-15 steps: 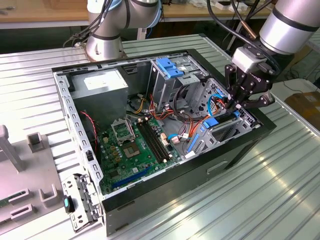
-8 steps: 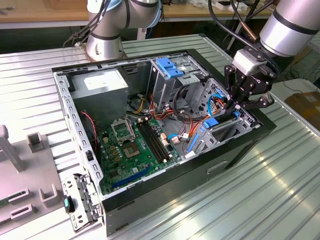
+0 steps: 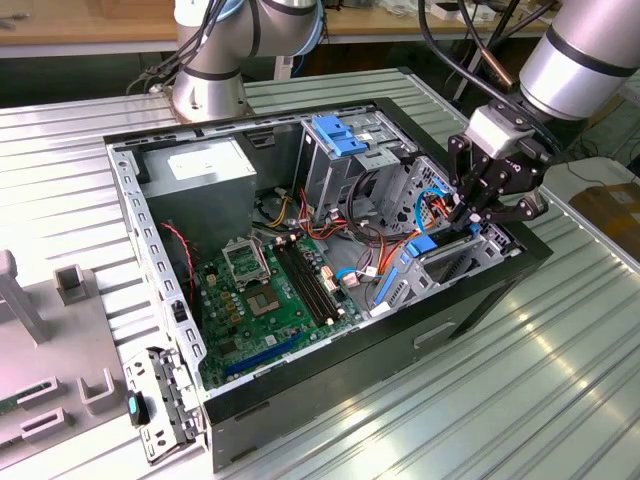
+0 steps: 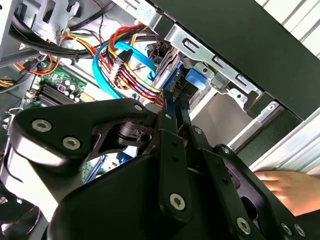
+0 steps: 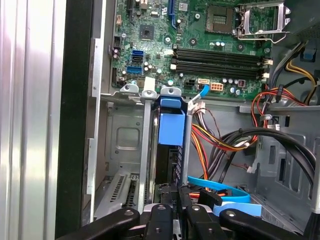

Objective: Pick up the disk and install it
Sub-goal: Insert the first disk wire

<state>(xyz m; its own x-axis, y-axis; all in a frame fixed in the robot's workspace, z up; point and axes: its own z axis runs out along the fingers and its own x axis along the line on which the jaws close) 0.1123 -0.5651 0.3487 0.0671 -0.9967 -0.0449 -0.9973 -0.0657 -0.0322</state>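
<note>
— Nearest to us in the second wrist view are the black linkages of the gripper [image 4: 172, 112]. How do we read its fingers?

— We see them drawn in narrow, and they seem to pinch the edge of the disk [image 5: 170, 145], though the contact itself is partly hidden, so we hedge on that. In the first wrist view the disk stands on edge in the drive bay [image 5: 125, 145], its bright blue carrier rail facing us.

— And from outside?

— In the exterior view the gripper [image 3: 478, 215] hangs over the corner of the open computer case [image 3: 300, 395] at the exterior view's right, just above the bay. The blue of the disk [image 3: 422, 243] shows below it, among the red, orange and blue cables [image 3: 375, 245].

— What else do we see?

— The green motherboard [image 3: 270, 300] lies on the case floor, and a blue bracket [image 3: 338, 135] tops the tall metal cage [image 3: 335, 170] behind. The case rests on the ribbed metal bench [image 3: 520, 400]. A person's hand [image 4: 285, 182] shows beside the case in the second wrist view.
</note>
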